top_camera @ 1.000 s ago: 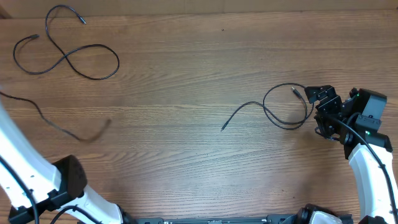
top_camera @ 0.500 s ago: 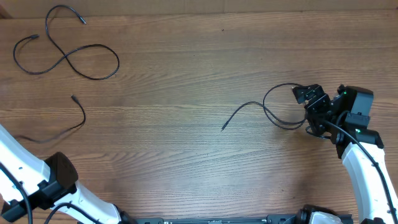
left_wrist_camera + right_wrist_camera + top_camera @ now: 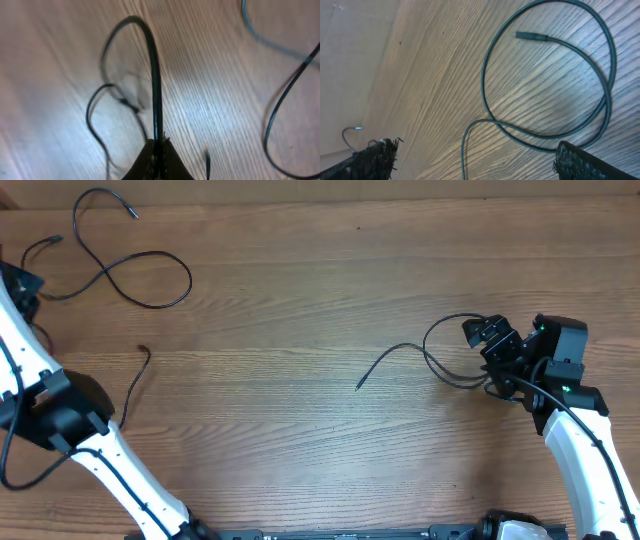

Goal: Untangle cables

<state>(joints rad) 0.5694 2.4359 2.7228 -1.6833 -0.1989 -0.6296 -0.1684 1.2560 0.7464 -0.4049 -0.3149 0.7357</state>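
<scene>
One black cable (image 3: 108, 272) lies in a figure-eight at the far left back. A second cable (image 3: 137, 383) runs from its plug toward my left arm. My left gripper (image 3: 18, 283) sits at the table's left edge. In the left wrist view the left gripper (image 3: 159, 152) is shut on this cable (image 3: 155, 75). A third cable (image 3: 395, 348) forms a loop at the right with a tail toward the middle. My right gripper (image 3: 487, 358) is open over that loop's right side. In the right wrist view the loop (image 3: 485, 75) and its plug (image 3: 530, 36) lie ahead of the open jaws (image 3: 475, 157).
The wooden table (image 3: 300, 300) fills the overhead view. Part of the figure-eight cable (image 3: 272, 120) shows at the right of the left wrist view. The white arm links rise from the front edge at both sides.
My left arm has come down into view at the far left edge, dragging its cable, whose plug end shifted right. My right gripper has moved left over the loop's right side.
</scene>
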